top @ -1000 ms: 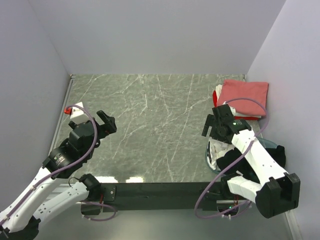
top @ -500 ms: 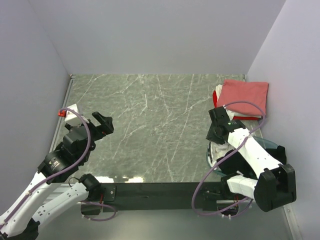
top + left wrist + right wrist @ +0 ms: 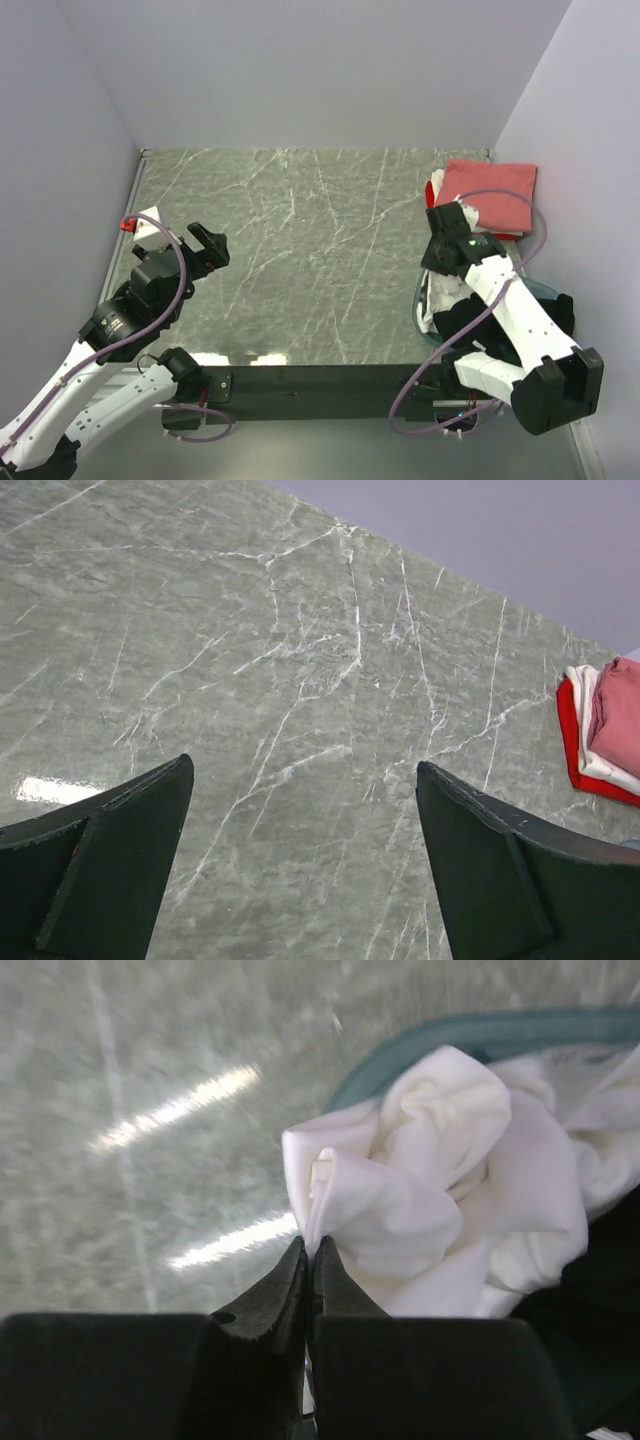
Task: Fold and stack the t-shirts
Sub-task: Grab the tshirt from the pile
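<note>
White t-shirt (image 3: 440, 1180), crumpled, in teal tub (image 3: 470, 1032) at near right of table (image 3: 300, 250); right gripper (image 3: 310, 1248) clenched on its left edge, jaws pressed together to a hairline gap, a sliver of white cloth showing between them. Cloth bulges up above the tub rim on the table side. Dark cloth (image 3: 590, 1330) just right of and below the white one, too dark and cut off by the frame to make out. Right wrist view blurred, table there only streaks of glare. From top view the right wrist covers its own fingers and much of the tub; a bit of rim, white cloth and a large piece of black cloth visible

Left gripper (image 3: 302, 767) released, jaws spread wide, nothing between them, touching nothing, above bare marble on the left side of table. Its fingers cut off by the lower frame edge

Folded stack (image 3: 488, 192) at far right corner, beyond the tub: salmon-pink t-shirt (image 3: 620, 730) on top, white layer (image 3: 583, 710) under it, red t-shirt (image 3: 565, 715) at bottom, lower edges peeking out on the left side. Stack cut off by right edge in left wrist view

Small white and red item (image 3: 145, 225) at left table edge, too small to identify
</note>
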Controlling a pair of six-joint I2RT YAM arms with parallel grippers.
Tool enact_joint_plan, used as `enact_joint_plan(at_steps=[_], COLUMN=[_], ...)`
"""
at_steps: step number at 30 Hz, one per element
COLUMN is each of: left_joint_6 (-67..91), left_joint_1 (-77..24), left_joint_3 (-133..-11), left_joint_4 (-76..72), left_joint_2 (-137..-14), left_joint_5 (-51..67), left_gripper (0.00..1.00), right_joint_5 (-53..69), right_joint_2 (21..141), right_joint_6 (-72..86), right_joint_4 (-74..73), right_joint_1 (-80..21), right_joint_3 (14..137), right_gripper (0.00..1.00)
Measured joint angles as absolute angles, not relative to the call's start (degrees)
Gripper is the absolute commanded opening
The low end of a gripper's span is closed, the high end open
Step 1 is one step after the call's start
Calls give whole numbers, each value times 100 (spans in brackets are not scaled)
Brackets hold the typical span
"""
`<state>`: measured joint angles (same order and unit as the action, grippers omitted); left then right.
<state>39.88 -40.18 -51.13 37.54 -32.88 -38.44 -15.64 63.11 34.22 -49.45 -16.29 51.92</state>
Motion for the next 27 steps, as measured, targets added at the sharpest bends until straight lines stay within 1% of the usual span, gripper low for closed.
enact_joint_plan(at_steps=[7, 16, 23, 27], left_joint_6=[3988, 3988, 3988, 3988], left_joint_1=[-4018, -4018, -4018, -4018], left_joint_3=[-5113, -5113, -5113, -5113], left_joint_4=[3756, 3754, 3756, 3754], left_joint_2=[-3291, -3376, -3503, -3498], left_joint_5=[-3844, -3841, -3835, -3817], left_gripper=[99, 99, 99, 99], right_joint_5=[-1813, -2209, -2578, -2591], right_joint_2=[6326, 6329, 6399, 6659], right_joint_6=[3295, 3046, 2947, 2886], right_joint_4=[-5384, -6160, -6718, -6849], right_joint_1=[-1629, -1629, -1629, -1629], right_joint_3=[6801, 8165, 9902, 10820], right_gripper=[0, 0, 0, 0])
